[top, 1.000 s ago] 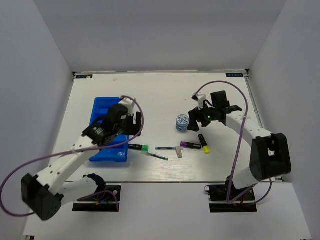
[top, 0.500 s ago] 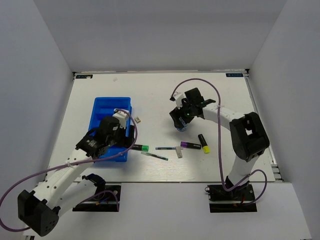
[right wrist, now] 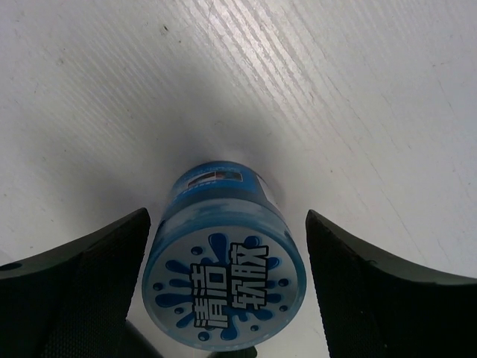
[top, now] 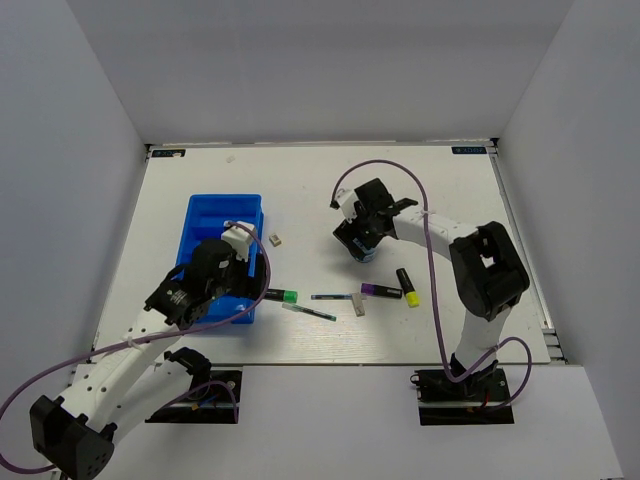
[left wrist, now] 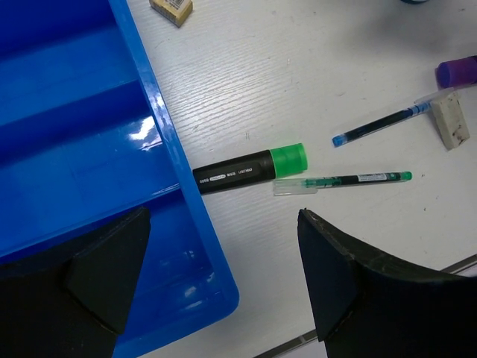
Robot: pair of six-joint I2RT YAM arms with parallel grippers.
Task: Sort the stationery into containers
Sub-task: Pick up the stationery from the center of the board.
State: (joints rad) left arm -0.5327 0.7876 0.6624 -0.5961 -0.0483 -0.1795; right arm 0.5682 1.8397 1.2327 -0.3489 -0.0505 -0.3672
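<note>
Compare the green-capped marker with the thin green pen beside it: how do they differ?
The green-capped marker is thick and black-bodied; the thin green pen is slender with a clear end. The marker's black end reaches the rim of the blue tray; the pen lies clear of it. Both lie flat on the table, nearly parallel.

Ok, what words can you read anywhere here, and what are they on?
"清洁软胶": dark blue letters on the lid of the round blue plastic jar.
Small label on the jar's side: too blurred to read.
White print on the black marker with the green cap: too small to read.
Print on the thin green-tipped pen: too small.
Corner stickers on the white table: too small.
</note>
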